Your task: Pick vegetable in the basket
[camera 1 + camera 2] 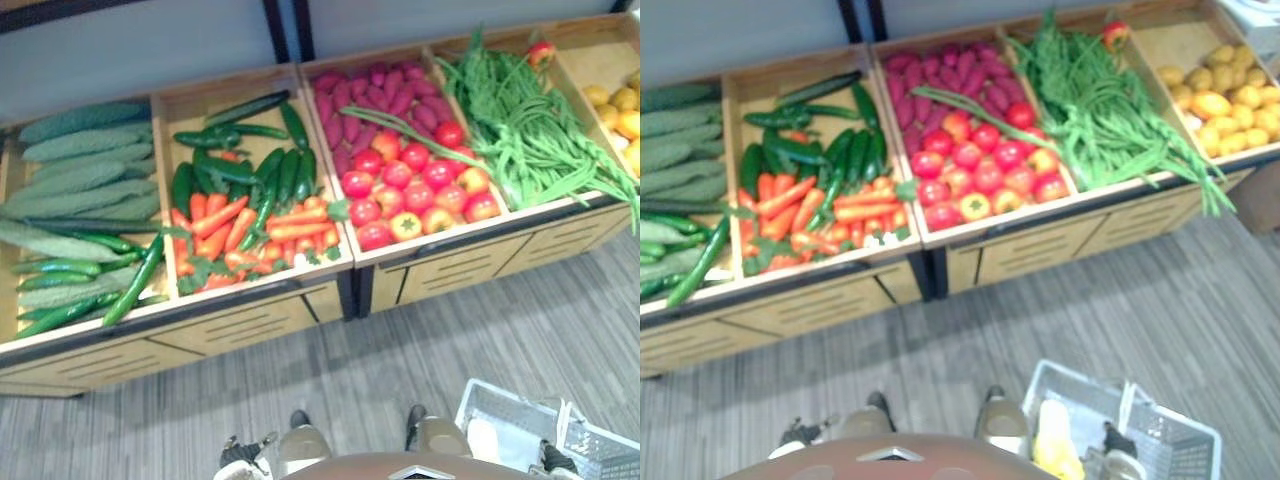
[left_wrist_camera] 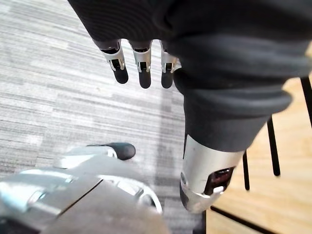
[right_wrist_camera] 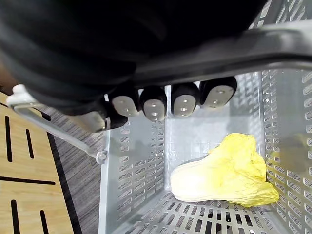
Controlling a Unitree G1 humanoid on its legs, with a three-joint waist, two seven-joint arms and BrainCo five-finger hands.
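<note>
The basket [image 1: 1173,432] was a pale grey plastic one with slotted walls, and it hung at the robot's right side, low over the grey striped floor [image 1: 400,370] and in front of the wooden stand [image 1: 240,322]. The right hand [image 3: 156,103] had its dark-tipped fingers curled round the basket's grey handle [image 3: 229,51] and carried it. One vegetable lay on the basket's bottom: a cabbage [image 3: 224,170], leafy and long, creamy white at its thick end and turning to crinkled yellow leaves at the other, resting on its side against one wall. The left hand [image 2: 143,63] hung over the floor beside the stand with its fingers straight and relaxed, holding nothing. The stand's bins were not all full. From the robot's left they held pale green cucumbers [image 1: 80,160], then carrots [image 1: 225,225] with dark green vegetables [image 1: 280,165] behind them, then tomatoes [image 1: 415,185] with purple-red sweet potatoes [image 1: 385,95] behind them, then green beans [image 1: 520,120], and last a heap of yellow produce [image 1: 1225,95], whose kind could not be told.
</note>
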